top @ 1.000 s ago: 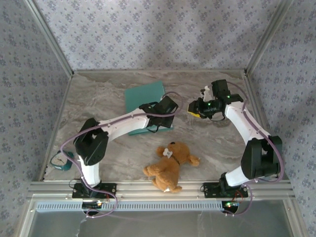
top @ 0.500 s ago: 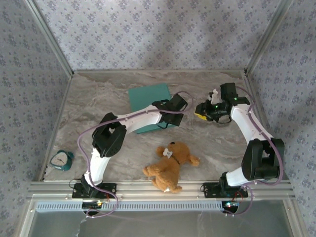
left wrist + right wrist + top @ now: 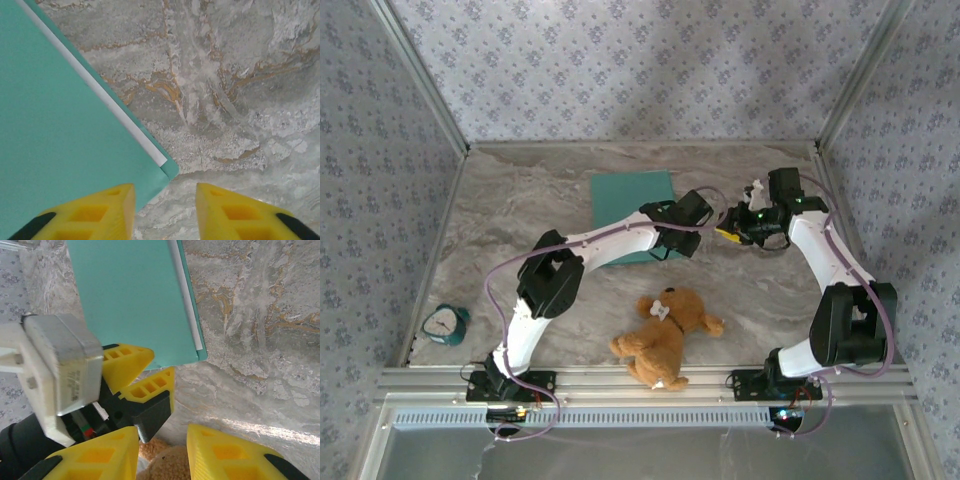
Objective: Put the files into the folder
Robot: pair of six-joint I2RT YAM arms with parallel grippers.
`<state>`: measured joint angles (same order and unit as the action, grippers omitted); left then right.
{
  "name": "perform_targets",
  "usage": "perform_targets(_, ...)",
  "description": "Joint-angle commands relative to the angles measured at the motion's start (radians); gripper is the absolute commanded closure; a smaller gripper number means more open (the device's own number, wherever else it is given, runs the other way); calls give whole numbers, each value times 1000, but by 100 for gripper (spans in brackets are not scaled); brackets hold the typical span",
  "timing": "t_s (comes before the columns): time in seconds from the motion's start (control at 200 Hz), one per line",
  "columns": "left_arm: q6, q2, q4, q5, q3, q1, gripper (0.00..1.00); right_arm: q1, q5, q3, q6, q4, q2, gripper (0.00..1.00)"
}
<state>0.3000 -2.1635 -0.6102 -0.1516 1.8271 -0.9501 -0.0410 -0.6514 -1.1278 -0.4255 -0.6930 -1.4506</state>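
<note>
- The teal folder [image 3: 630, 195] lies shut and flat on the marble counter [image 3: 520, 200], towards the far middle, with the left arm stretched across its near part.
- A thin white strip, the edge of the files [image 3: 97, 89], peeks out between the covers along one long side and stops just short of the corner.
- The left tool [image 3: 165, 200] hangs over that corner of the folder. Its yellow jaws are partly apart with nothing in their grip, one over the teal card and the other over bare stone.
- The right tool [image 3: 162, 450] hovers just beside the left one. Its jaws are also partly spread and holding nothing.
- A brown teddy bear [image 3: 665, 330] lies near the front edge.
- A small teal alarm clock [image 3: 443, 325] sits at the front left corner, well apart from the folder.
</note>
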Motion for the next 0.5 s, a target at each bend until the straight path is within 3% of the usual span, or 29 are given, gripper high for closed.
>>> perform_targets(0.0, -23, 80, -45, -25, 37, -3, 59, 10, -3, -13, 15, -35, 24, 67)
perform_targets(0.155, -28, 141, -51, -44, 33, -1, 51, 12, 26, -8, 2, -14, 42, 65)
perform_targets(0.495, -32, 350, 31, -138, -95, 47, 27, 15, 148, 26, -17, 128, 153, 43)
